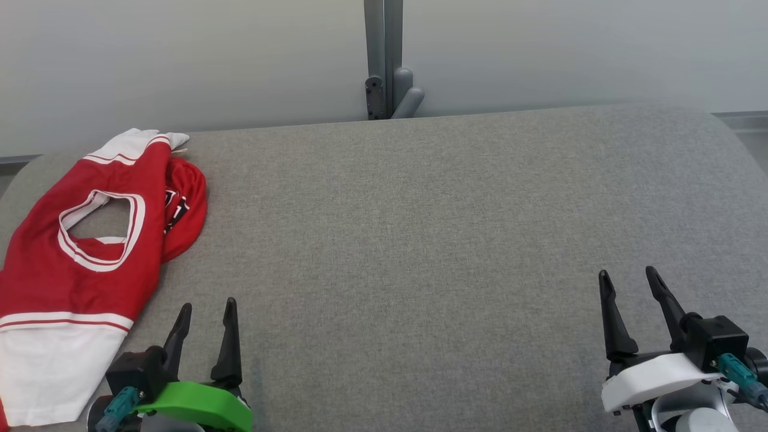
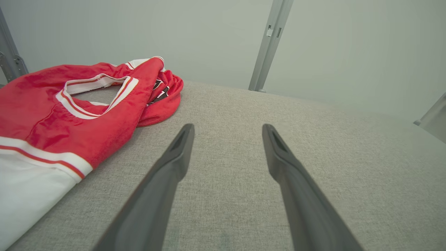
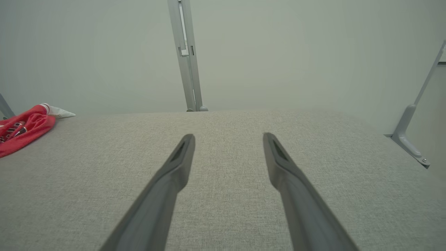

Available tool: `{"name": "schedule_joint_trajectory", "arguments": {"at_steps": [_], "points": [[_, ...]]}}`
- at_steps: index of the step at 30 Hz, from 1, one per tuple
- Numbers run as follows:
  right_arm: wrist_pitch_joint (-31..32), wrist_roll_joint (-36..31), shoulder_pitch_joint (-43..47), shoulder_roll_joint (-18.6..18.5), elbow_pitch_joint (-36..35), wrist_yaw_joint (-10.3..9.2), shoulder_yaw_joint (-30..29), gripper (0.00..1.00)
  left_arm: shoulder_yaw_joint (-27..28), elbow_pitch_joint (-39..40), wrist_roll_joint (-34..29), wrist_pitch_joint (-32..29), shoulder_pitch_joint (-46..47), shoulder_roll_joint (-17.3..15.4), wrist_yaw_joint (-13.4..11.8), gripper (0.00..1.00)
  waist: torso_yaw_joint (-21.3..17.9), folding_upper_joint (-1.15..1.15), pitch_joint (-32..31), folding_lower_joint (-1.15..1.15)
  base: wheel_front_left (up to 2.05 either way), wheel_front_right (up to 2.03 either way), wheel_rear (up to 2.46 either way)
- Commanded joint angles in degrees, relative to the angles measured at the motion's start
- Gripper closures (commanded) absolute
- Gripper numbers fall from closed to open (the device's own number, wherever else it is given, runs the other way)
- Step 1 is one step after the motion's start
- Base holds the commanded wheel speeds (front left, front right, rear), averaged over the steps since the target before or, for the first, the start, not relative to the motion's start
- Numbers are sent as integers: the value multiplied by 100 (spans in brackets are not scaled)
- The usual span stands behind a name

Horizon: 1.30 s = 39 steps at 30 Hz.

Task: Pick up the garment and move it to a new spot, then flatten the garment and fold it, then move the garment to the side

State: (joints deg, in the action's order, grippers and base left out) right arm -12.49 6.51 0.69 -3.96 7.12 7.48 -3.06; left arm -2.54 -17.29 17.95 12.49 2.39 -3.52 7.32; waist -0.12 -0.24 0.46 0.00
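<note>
nearest the robot, the left gripper [image 1: 208,303] sits at the lower left with its two dark fingers spread apart and nothing between them, tips hanging over bare cloth just beside the edge of the jersey. the right gripper [image 1: 627,273] mirrors it at the lower right, jaws likewise wide and empty, well apart from the garment. both look like a ready pose, fingers pointing forward, so either arm can reach in without first having to open. the red-and-white jersey [image 1: 72,264] lies at the left end of the grey padded table [image 1: 420,240], its white hem band [image 1: 48,372] closest and running off the near left edge of the head view, the white-trimmed neck opening [image 1: 99,225] facing up beyond that, and a bunched red fold [image 1: 189,204] tucked along its far right side. it is crumpled rather than flat, so the pick-up step seems not yet begun, and the left arm is the one better placed to take it. the wide bare middle of the table looks like the natural new spot. at the back a grey metal post [image 1: 384,60] stands against a pale wall.
</note>
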Motion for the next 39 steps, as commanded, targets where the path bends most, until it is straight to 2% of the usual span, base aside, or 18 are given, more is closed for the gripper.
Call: {"name": "schedule_joint_trajectory", "arguments": {"at_steps": [1, 23, 39], "points": [[-54, -118, 18, -1, -14, 2, -33, 0, 10, -13, -104, 55, -36, -60, 23, 0, -3, 20, 0, 0, 0, 0, 0], [-290, -962, 136, -13, -31, 2, -161, 0, 97, -164, -865, 286, -57, -76, 25, 0, -13, 24, -24, 0, 0, 0, 0], [-279, -722, 139, 34, 7, 2, -172, 0, 75, -170, -801, 275, -58, -71, 25, 0, 8, 24, -25, 0, 0, 0, 0]]}}
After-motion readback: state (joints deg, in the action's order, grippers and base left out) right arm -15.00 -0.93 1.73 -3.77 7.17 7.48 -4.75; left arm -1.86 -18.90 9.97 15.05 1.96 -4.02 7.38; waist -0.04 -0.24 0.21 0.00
